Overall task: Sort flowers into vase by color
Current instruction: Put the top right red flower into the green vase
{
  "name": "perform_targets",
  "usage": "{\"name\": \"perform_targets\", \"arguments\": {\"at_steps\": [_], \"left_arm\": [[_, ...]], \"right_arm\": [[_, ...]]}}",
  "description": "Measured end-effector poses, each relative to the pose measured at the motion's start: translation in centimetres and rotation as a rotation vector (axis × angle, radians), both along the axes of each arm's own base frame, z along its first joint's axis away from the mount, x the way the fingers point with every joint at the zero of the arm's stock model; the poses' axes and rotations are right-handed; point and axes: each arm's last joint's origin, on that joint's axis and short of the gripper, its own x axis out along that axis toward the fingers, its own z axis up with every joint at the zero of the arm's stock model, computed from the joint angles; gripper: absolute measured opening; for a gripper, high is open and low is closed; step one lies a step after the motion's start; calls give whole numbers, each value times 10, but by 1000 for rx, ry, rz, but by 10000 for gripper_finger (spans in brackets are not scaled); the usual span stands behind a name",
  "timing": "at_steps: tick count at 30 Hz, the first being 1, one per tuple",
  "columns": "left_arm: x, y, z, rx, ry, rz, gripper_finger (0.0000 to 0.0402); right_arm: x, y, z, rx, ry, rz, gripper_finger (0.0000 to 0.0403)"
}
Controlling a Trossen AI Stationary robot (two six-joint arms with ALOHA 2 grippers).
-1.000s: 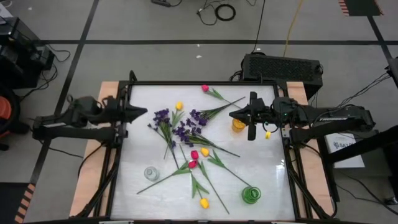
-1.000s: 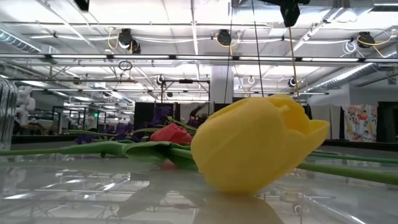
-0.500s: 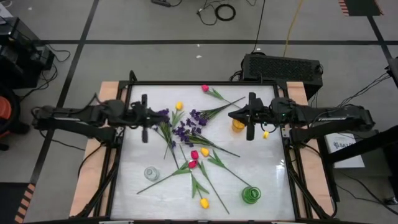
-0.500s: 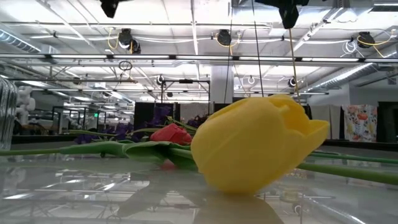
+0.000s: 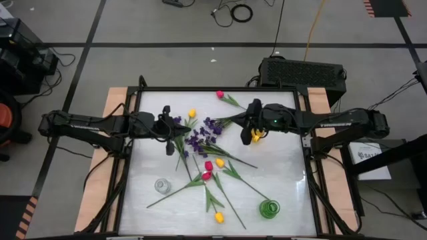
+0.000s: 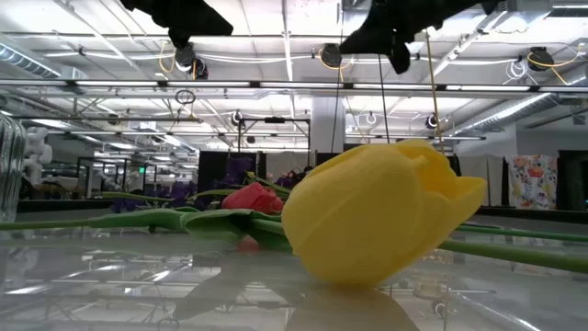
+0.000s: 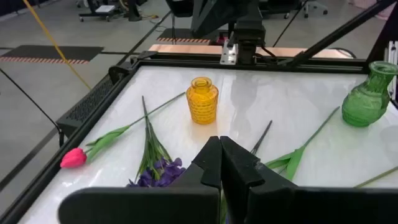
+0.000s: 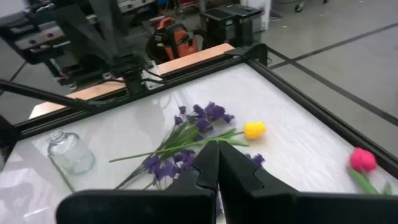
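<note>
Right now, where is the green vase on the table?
In the high view, the green vase stands near the table's front right corner, at the end of a long green stem, with a yellow tulip lying to its left.

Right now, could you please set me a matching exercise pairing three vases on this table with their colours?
Things:
1. vase near the table's front left
2. vase near the table's front right
3. vase under the right gripper

Colours:
a. yellow
b. clear
c. green

Pairs: 1-b, 2-c, 3-a
</note>
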Motion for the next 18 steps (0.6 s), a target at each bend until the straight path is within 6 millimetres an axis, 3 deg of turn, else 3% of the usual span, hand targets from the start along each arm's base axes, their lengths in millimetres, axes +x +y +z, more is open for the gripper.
{"name": "perform_targets", "arguments": {"at_steps": [8,18], "left_arm": [[0,0,1,43,3,-23,2],[0,0,0,-58,-13,24,2]], "right_arm": [[15,-1,-4,-35,43,19,0],[15,-1,-8,-14,75,7,0]]}}
